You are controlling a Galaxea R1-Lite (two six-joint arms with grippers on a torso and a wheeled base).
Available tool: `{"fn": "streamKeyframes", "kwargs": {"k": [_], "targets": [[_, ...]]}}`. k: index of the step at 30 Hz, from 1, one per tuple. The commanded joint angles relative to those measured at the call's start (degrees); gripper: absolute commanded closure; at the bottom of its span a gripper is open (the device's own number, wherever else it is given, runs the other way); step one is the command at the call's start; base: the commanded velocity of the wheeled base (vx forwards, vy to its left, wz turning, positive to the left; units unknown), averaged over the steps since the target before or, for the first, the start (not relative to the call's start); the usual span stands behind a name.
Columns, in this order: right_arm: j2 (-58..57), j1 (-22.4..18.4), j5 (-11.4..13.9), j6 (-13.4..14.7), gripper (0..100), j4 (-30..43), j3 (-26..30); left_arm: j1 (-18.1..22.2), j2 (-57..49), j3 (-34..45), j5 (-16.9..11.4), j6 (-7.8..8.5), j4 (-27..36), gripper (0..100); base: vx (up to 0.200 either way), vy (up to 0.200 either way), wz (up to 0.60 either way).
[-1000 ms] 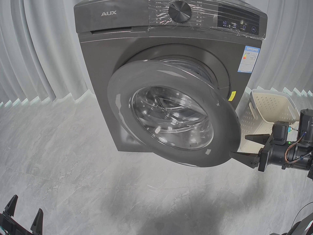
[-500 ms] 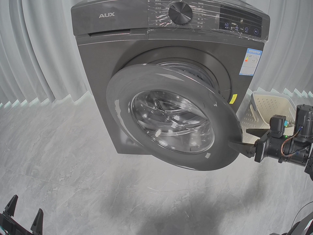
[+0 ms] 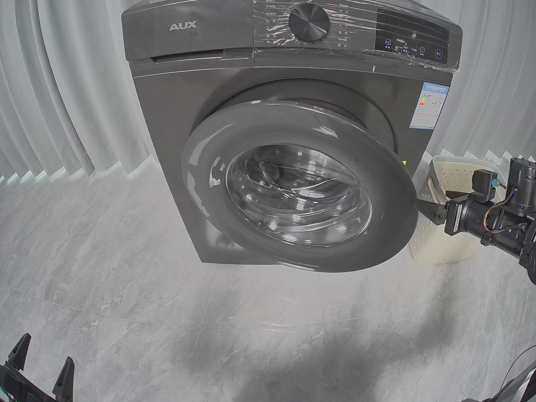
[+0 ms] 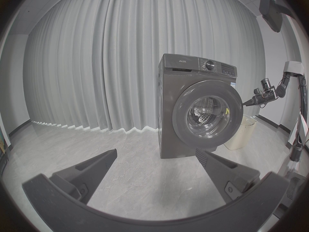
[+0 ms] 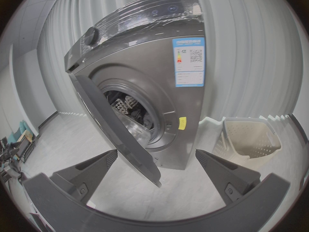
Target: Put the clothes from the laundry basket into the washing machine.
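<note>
Pushing the door (image 3: 296, 185) of the washing machine (image 3: 167, 113) further toward shut than a second ago, with the right gripper (image 3: 430, 197) moved across level, one finger against the rim, jaws spread, nothing held. Probably closing up after loading. Also from the head: basket (image 3: 446, 247) just beside the machine on the robot's right, behind that arm. Left gripper (image 3: 43, 364) parked low and well apart, spread, idle. Pale marbled floor tiles (image 3: 139, 286), grey pleated curtain (image 3: 56, 85) behind.

From the left wrist: door ajar, right gripper's tip at its far edge, curtain running along the whole back wall.

From the right wrist: door's edge between the spread fingers (image 5: 90, 171). Clothes (image 5: 135, 113) already bunched in the drum. Basket showing bare perforated walls.
</note>
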Motion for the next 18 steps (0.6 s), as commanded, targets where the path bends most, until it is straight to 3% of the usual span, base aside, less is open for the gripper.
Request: {"fn": "streamKeyframes", "kwargs": {"k": [1, 9, 14, 18], "targets": [[1.6, -3.3, -0.8, 0.0, 0, -1.0, -0.8, 0.0, -0.9, 1.0, 0.0, 0.0, 0.0, 0, 0.0, 0.0, 0.0], [1.1, -3.5, -0.9, -0.2, 0, -1.0, 1.8, 0.2, -0.9, 0.9, 0.0, 0.0, 0.0, 0, 0.0, 0.0, 0.0], [-2.2, 2.8, -0.4, -0.4, 0, -0.3, 10.2, 0.1, -0.9, 1.0, 0.1, -0.09, 0.0, 0, 0.0, -0.2, 0.0], [-2.6, 7.0, 0.0, -0.2, 0, -0.5, 12.8, 0.0, -0.9, 1.0, 0.1, -0.09, 0.0, 0, 0.0, -0.2, 0.0]]}}
